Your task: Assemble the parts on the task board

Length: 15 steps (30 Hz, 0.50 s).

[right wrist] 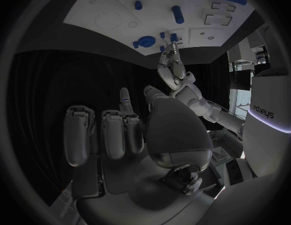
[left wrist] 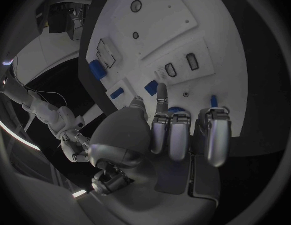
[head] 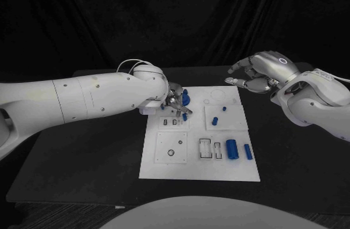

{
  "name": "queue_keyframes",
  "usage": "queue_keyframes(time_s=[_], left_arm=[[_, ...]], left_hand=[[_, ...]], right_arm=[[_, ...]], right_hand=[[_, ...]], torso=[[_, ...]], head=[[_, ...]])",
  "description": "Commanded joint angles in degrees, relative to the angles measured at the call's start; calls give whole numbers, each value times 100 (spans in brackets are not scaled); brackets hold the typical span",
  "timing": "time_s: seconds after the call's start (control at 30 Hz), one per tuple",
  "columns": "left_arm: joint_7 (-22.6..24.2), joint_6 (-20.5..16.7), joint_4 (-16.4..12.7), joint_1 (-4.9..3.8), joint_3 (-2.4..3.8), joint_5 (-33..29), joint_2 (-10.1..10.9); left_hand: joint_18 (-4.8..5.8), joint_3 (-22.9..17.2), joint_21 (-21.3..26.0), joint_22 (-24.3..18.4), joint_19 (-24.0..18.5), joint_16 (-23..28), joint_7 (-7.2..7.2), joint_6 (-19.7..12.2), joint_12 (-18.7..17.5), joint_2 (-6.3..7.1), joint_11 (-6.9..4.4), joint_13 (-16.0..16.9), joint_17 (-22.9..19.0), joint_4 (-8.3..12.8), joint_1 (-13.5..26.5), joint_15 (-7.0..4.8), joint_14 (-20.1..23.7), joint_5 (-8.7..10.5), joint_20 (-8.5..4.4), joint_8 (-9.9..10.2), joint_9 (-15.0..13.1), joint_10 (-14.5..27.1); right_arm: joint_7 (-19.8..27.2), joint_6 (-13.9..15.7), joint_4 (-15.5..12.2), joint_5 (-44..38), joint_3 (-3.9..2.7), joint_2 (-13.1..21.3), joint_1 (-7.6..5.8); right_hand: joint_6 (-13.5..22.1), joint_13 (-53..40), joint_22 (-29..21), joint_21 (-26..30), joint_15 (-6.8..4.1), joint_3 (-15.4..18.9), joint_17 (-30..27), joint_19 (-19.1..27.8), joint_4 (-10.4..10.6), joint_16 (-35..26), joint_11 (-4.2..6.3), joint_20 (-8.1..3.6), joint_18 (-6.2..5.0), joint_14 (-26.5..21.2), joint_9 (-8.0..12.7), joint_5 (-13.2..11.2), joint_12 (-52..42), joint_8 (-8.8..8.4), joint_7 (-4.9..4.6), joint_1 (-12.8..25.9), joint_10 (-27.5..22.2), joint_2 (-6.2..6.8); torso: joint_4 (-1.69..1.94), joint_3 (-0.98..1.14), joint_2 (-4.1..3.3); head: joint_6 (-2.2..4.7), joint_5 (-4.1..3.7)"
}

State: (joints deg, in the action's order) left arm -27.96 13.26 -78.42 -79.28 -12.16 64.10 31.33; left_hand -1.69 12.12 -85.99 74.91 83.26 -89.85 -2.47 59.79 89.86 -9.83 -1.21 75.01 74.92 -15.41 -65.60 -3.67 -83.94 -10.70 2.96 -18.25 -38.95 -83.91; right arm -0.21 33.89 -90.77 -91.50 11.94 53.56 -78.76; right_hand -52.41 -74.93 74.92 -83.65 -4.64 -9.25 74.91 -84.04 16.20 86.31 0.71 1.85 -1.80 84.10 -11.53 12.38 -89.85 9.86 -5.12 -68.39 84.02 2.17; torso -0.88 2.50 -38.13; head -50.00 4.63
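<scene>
The left hand (head: 175, 101) reaches for a small blue peg (head: 184, 116) over the white board's (head: 164, 168) far-left slots; a tilt could jam it. The right hand (head: 257, 73) hovers clenched, holding nothing.

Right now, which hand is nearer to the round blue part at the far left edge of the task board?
Left. The left hand is right beside the round blue part; the right hand hovers beyond the task board's far right corner.
</scene>
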Motion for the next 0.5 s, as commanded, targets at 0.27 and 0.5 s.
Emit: queue_keyframes(time_s=[0.27,0.5], left_arm=[[128,162,74,60,4,25,-57],[135,192,110,103,4,25,-85]], left_hand=[[-49,-76,36,787,-53,-15,-16,49,14,15,1,1499,1508,16,-76,2,-606,-16,-9,106,54,-609],[-55,-223,59,773,-72,-15,-16,93,14,8,2,1499,1508,150,-239,2,-606,-33,-9,255,113,-609]], right_arm=[[-7,104,24,-8,-5,-14,15],[-4,108,35,-8,-5,-21,16]], right_hand=[[-35,-1507,1279,47,48,-20,692,-277,-1,-8,-28,27,8,436,-7,32,-15,30,-3,-62,598,3],[-35,-1507,1279,47,48,-20,692,-277,-1,-8,-28,27,8,436,-7,32,-15,30,-3,-62,598,3]], torso=[[-7,4,2],[-9,4,1]], head=[[0,-2],[0,-13]])
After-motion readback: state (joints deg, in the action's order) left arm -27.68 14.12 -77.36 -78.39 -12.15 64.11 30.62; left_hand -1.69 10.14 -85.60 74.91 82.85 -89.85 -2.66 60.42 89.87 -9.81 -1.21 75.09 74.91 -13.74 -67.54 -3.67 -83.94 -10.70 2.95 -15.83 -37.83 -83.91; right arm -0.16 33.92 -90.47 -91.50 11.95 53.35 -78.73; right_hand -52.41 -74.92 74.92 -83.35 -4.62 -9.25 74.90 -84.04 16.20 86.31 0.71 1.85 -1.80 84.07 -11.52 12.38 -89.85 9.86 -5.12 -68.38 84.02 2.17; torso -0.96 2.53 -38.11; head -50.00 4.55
